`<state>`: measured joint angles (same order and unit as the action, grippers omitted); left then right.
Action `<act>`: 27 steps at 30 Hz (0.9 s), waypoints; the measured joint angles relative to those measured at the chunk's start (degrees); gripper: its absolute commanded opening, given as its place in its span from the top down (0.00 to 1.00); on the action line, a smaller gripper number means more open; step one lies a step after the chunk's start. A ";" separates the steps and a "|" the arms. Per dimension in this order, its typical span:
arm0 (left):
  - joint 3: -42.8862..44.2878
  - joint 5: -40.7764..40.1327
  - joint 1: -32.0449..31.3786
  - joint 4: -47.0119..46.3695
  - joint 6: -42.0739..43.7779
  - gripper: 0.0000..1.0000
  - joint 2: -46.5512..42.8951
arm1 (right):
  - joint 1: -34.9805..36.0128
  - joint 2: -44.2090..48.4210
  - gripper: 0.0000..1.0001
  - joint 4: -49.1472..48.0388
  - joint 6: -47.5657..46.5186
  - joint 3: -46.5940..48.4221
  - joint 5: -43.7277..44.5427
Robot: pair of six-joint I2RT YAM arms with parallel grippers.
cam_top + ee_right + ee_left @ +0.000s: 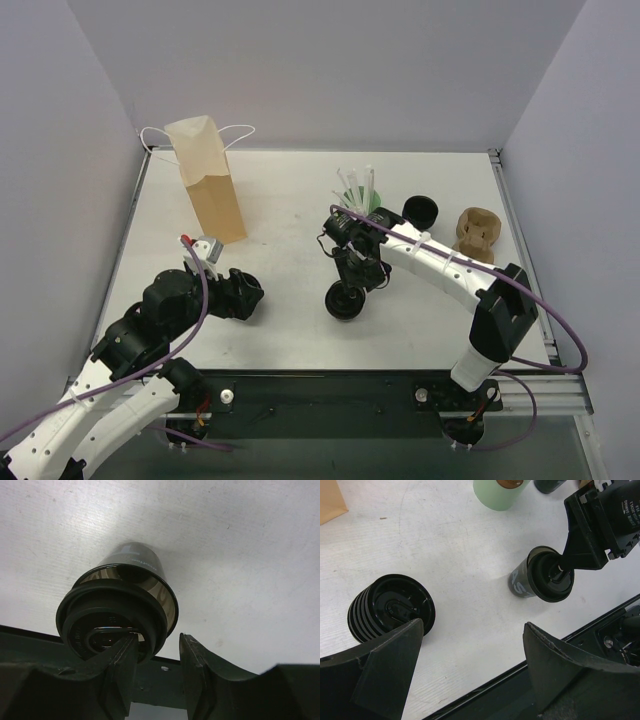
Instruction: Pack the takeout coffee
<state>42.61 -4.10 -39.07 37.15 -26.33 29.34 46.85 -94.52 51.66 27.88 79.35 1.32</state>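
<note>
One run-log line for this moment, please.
takeout coffee: lid askew, on table | right gripper: fingers parted over lid | left gripper: open, empty | paper bag: upright

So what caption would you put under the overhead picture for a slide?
Right gripper over the takeout coffee, paper bag standing at the back left.

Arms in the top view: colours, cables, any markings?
Left arm and right arm: white link shells, black joints, a purple cable looping along each. Left gripper: black, wedge-shaped fingers with scuffed edges. Right gripper: black fingers too, and a white-lettered label on its black body.
</note>
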 measured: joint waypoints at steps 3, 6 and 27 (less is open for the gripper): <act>0.00 -0.02 -0.17 0.00 0.00 0.09 0.26 | -0.04 0.11 0.60 -0.02 0.00 0.83 0.31; 0.00 0.00 -0.22 -0.02 0.00 0.10 0.98 | -0.17 0.68 0.60 -0.11 0.13 1.25 0.48; 0.00 3.10 -0.22 -0.09 0.04 0.10 5.20 | -0.37 3.06 0.79 -4.20 -0.55 -2.19 -0.74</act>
<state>42.61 -0.99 -39.29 37.06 -26.28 34.54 46.48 -91.46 47.46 27.33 77.17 0.58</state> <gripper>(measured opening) 0.899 0.239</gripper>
